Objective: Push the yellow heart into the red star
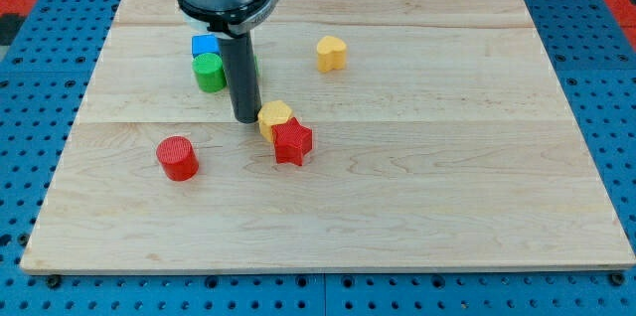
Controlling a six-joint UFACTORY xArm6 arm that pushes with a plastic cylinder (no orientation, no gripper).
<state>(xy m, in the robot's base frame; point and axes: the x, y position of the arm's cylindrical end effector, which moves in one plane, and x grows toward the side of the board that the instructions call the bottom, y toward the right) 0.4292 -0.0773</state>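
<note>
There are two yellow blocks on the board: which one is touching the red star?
The yellow block beside my tip, pressed against the red star. The yellow heart sits apart, toward the view's top.

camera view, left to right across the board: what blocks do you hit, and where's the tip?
Red cylinder → green cylinder, with the blue block just above it (order between those two unclear) → my tip → yellow block → red star → yellow heart.

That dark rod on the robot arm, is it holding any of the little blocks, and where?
Nothing is held. My tip only pushes; it stands just left of the yellow hexagonal block, which touches the red star.
</note>
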